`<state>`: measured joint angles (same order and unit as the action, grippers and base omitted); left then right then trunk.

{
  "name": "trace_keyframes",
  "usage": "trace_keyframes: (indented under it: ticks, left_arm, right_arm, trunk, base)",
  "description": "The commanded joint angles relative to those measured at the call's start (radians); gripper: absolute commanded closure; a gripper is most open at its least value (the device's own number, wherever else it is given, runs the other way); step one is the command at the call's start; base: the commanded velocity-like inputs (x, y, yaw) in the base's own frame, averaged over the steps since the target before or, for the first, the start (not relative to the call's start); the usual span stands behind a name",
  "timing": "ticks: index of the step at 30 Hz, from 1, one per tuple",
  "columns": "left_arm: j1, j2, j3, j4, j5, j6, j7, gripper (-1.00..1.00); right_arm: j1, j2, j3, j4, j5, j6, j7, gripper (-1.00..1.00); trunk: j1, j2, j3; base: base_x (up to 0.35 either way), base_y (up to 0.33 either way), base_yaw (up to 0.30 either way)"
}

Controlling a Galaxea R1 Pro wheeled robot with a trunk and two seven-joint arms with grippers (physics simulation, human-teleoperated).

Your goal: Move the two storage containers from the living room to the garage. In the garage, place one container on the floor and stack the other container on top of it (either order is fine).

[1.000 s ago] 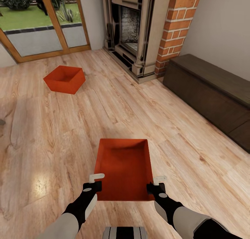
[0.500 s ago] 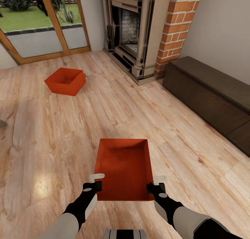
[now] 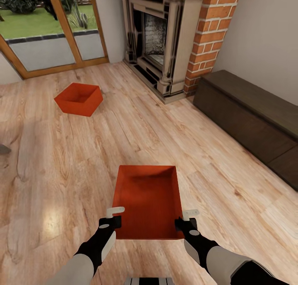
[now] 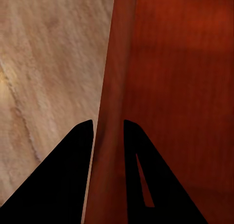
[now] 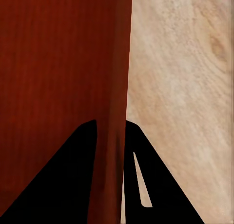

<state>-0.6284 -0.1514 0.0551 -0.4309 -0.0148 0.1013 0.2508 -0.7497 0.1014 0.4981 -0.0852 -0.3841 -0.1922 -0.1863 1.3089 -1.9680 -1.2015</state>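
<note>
I hold one orange-red storage container [image 3: 148,200] in front of me above the living room's wood plank floor. My left gripper [image 3: 114,217] is shut on its left wall [image 4: 111,112], and my right gripper [image 3: 184,219] is shut on its right wall [image 5: 117,97]; each wrist view shows the thin wall pinched between two dark fingers. The other storage container [image 3: 78,99] sits on the planks at the far left, near the glass doors [image 3: 49,28]. The garage is out of view.
A fireplace [image 3: 159,37] with a red brick column [image 3: 209,32] stands ahead. A long low dark bench [image 3: 252,115] runs along the right wall. Open wood floor [image 3: 124,132] lies between me and the far container.
The whole view has shifted: the fireplace, bench and far container sit a little lower in the picture. The held container and both grippers keep their place in the view.
</note>
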Motion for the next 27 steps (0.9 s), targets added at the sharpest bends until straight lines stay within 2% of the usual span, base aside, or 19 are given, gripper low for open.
trace_keyframes:
  ticks: [1, 27]
  left_arm:
    - [0.000, 0.001, 0.014, -0.005, -0.022, 0.008, 0.007, 1.00]
    - [0.000, 0.003, 0.015, -0.006, -0.022, 0.008, 0.007, 1.00]
  right_arm:
    - [0.000, -0.002, -0.009, 0.012, -0.016, -0.006, -0.005, 1.00]
    - [0.000, -0.001, -0.008, 0.012, -0.014, -0.009, -0.005, 1.00]
  trunk:
    - [-0.004, 0.007, 0.003]
    - [-0.104, 0.189, 0.084]
  base:
    - [0.000, 0.000, 0.000]
    - [0.000, 0.000, 0.000]
